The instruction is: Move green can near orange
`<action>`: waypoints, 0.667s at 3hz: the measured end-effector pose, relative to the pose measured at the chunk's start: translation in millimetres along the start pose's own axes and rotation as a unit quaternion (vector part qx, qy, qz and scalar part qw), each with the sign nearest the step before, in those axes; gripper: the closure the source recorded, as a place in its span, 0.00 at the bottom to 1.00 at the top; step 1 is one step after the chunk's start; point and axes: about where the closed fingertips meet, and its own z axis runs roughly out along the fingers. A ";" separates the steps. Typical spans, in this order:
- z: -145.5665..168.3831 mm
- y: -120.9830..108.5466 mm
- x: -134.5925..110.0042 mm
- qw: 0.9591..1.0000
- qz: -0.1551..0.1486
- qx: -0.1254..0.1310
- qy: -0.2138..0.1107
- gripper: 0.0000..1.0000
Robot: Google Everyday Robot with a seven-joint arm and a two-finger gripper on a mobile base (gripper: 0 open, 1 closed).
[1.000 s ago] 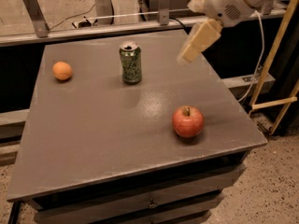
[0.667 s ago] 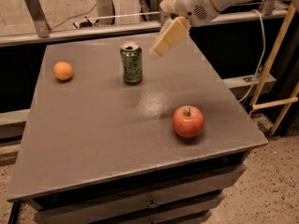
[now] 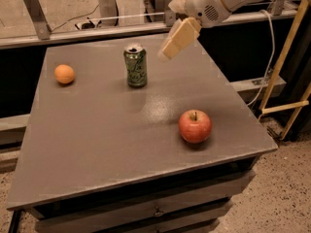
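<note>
The green can [image 3: 135, 66] stands upright on the grey table [image 3: 97, 144], toward the back middle. The orange [image 3: 64, 74] lies on the table to the can's left, about a can's height or more away. My gripper [image 3: 170, 50] hangs in the air just right of the can's top, well above the table, and holds nothing. Its cream fingers [image 3: 179, 38] point down and to the left toward the can.
A red apple [image 3: 195, 126] with a stem sits on the table's right front part. A metal rail [image 3: 97, 30] runs behind the table. A yellow frame [image 3: 286, 62] and a cable stand to the right of the table.
My gripper has moved left and slightly down, from above the table's right back edge to just beside the can's top. The can, orange and apple have not moved.
</note>
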 end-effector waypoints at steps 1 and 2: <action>36.6 -1.9 3.8 0.999 0.025 -0.005 -0.036 0.00; 88.0 -7.4 8.5 0.995 0.062 -0.005 -0.082 0.00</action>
